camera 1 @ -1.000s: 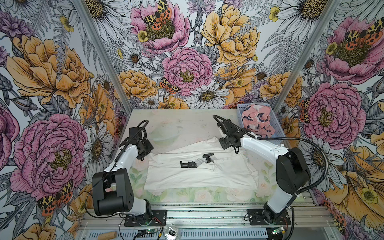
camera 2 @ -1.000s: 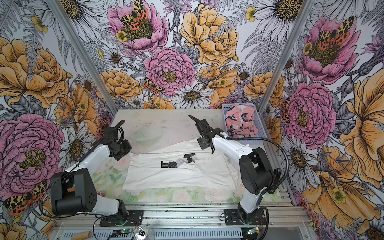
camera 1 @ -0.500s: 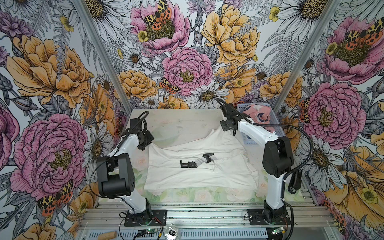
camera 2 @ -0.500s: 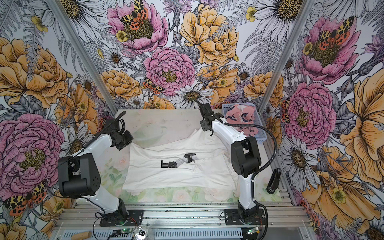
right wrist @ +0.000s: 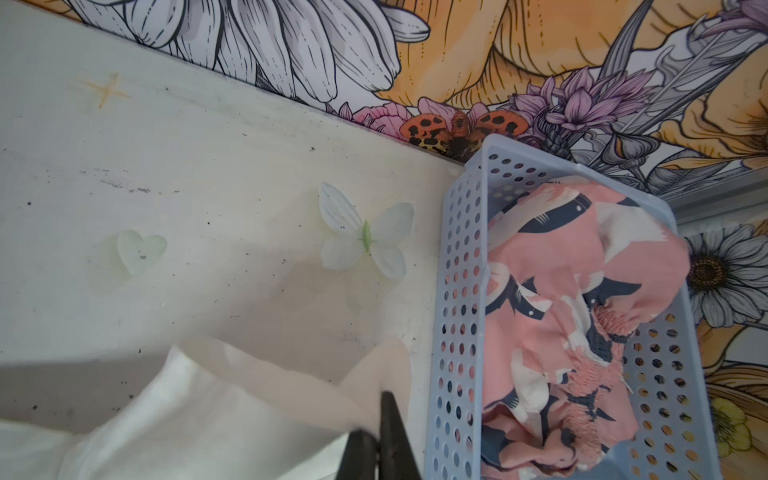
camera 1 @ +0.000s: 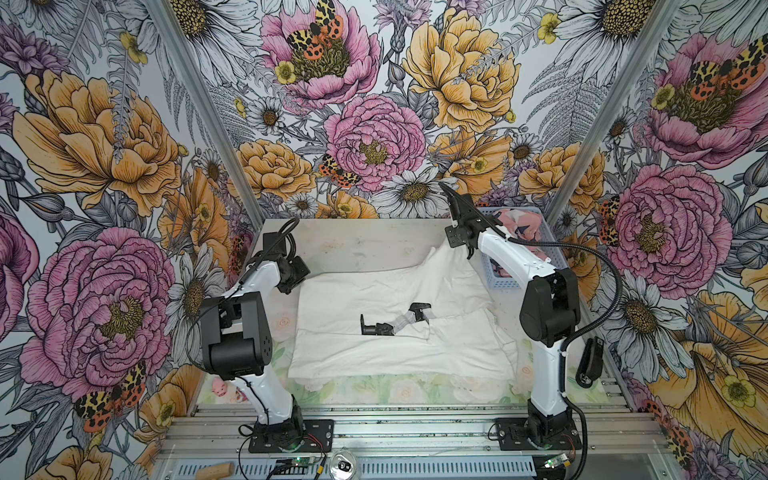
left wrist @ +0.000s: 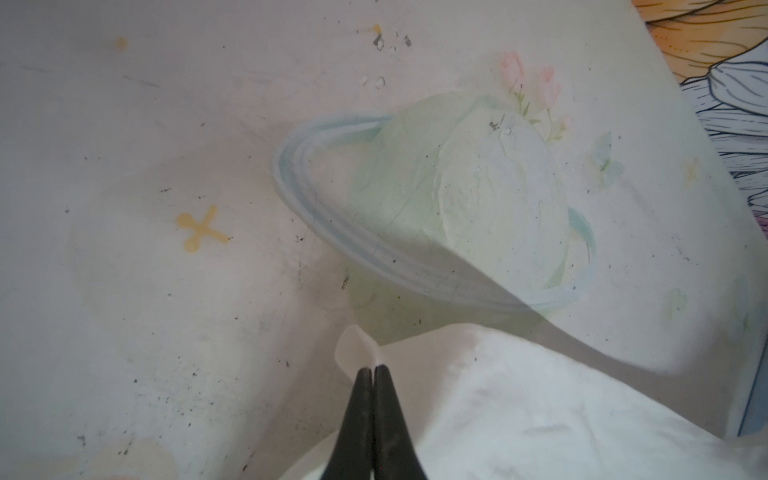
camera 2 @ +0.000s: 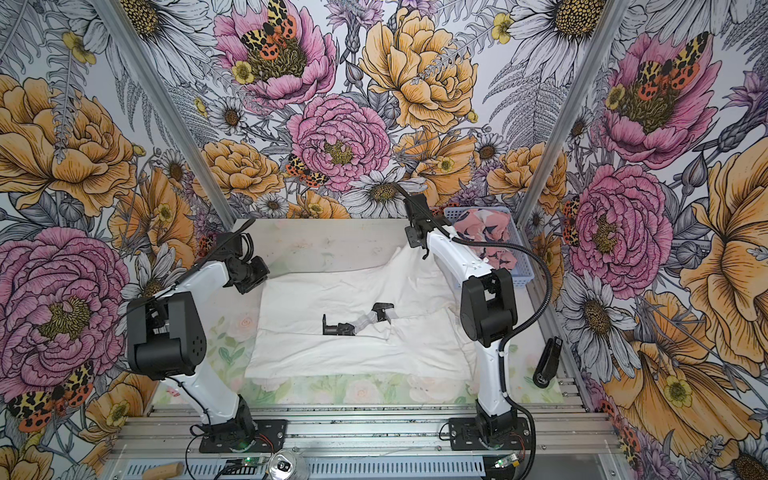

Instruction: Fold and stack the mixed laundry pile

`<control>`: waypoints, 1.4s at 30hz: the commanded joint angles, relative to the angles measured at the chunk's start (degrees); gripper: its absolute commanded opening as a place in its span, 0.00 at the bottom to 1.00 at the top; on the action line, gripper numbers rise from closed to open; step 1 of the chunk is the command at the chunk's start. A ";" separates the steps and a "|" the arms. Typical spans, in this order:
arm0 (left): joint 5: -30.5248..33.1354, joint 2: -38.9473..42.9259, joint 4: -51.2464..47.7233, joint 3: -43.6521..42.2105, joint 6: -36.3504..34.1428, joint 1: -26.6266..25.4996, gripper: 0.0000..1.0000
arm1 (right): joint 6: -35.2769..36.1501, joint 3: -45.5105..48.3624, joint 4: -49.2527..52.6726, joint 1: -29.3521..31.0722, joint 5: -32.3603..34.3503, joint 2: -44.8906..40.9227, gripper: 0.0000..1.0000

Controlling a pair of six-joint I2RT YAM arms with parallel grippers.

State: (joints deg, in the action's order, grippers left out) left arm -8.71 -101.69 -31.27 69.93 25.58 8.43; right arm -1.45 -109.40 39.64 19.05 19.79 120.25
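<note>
Your left jaws are pressed together, black fingertips (left wrist: 362,390) pinching a small corner of the white garment (camera 1: 395,349), with a tab of cloth poking out just past the tips. The right jaws are closed as well, fingertips (right wrist: 390,411) clamped on another corner, which rises in a peak to meet them. Below and on the near side of both pairs of jaws the rest of that garment lies spread on the desk (left wrist: 166,291), rumpled, its small black-grey graphic (camera 1: 392,324) facing up about midway between them. Just beside the right jaws, on the side away from the left ones, the light blue perforated basket (right wrist: 457,291) holds the pink garment (right wrist: 573,291), crumpled and apart from either grip.

You're early in the job, by my reading. No crisp fold shows in the white garment, nothing is stacked, and the pink one hasn't been taken out. Both folds and the stacking remain.
</note>
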 commanded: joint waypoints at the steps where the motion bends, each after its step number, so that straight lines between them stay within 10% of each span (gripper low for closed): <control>1: -1.14 -1.90 1.86 1.68 0.43 0.42 0.00 | -0.27 -2.28 -0.41 -0.26 1.15 1.70 0.00; 27: -2.82 -7.29 8.37 -0.38 1.84 0.98 0.00 | -1.26 -0.90 3.80 -1.55 -8.38 5.28 0.00; 42: -4.34 8.40 10.40 -16.41 4.04 0.85 0.00 | -8.53 20.62 5.31 -1.21 -21.83 -13.35 0.00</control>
State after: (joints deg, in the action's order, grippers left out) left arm -12.16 -96.12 -22.41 55.59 28.60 8.86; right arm -7.53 -90.85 44.91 17.61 1.85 112.01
